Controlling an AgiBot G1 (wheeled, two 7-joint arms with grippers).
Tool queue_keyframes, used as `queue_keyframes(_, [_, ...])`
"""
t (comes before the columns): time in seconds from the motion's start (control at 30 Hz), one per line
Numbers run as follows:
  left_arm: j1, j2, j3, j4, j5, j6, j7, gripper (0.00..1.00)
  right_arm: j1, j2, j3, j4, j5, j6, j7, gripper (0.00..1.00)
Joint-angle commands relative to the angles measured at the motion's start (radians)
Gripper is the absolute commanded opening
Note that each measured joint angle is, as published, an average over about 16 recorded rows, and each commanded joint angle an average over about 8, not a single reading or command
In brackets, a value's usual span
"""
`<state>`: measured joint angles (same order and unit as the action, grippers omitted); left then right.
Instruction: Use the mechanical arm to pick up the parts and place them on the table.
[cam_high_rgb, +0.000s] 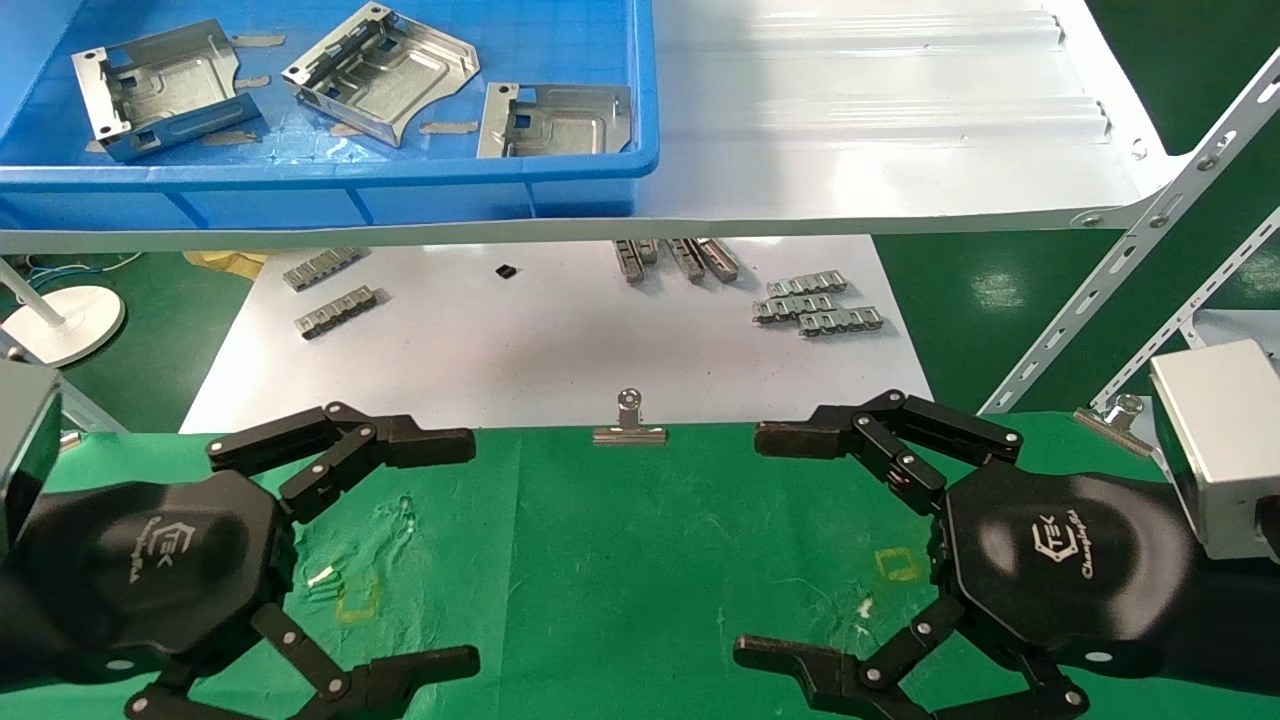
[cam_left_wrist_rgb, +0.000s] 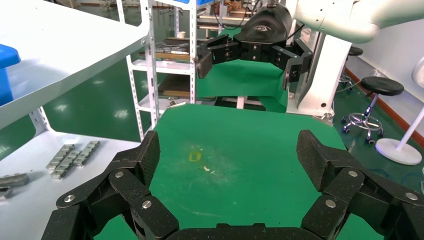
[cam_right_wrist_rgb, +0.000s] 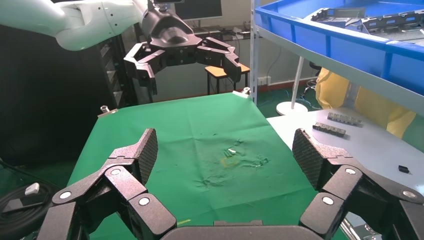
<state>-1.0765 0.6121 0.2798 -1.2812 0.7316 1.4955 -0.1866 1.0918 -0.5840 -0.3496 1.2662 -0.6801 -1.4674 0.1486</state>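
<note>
Three silver sheet-metal parts lie in the blue tray (cam_high_rgb: 330, 185) on the upper shelf: one at the left (cam_high_rgb: 160, 88), one in the middle (cam_high_rgb: 378, 70), one at the right (cam_high_rgb: 556, 122). My left gripper (cam_high_rgb: 455, 550) is open and empty over the left of the green table (cam_high_rgb: 620, 560). My right gripper (cam_high_rgb: 760, 545) is open and empty over its right side. Both point inward, towards each other. Each wrist view shows its own open fingers (cam_left_wrist_rgb: 142, 155) (cam_right_wrist_rgb: 145, 150) above bare green cloth, with the other gripper farther off (cam_left_wrist_rgb: 245, 50) (cam_right_wrist_rgb: 185, 55).
A glossy white shelf (cam_high_rgb: 880, 120) carries the tray. Below it a white board (cam_high_rgb: 550, 340) holds several grey link strips (cam_high_rgb: 815, 305) (cam_high_rgb: 335, 310). A binder clip (cam_high_rgb: 628, 425) grips the cloth's far edge. Yellow square marks (cam_high_rgb: 897, 564) (cam_high_rgb: 357, 597) lie on the cloth. A slotted shelf post (cam_high_rgb: 1130, 250) slants at right.
</note>
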Motion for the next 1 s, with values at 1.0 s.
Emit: queue_keyframes(1.0, [-0.001,0.0,-0.001,0.0,0.0,-0.001,0.001,1.0,0.0,0.0,0.0,0.0,0.0,0.0,0.0,0.0])
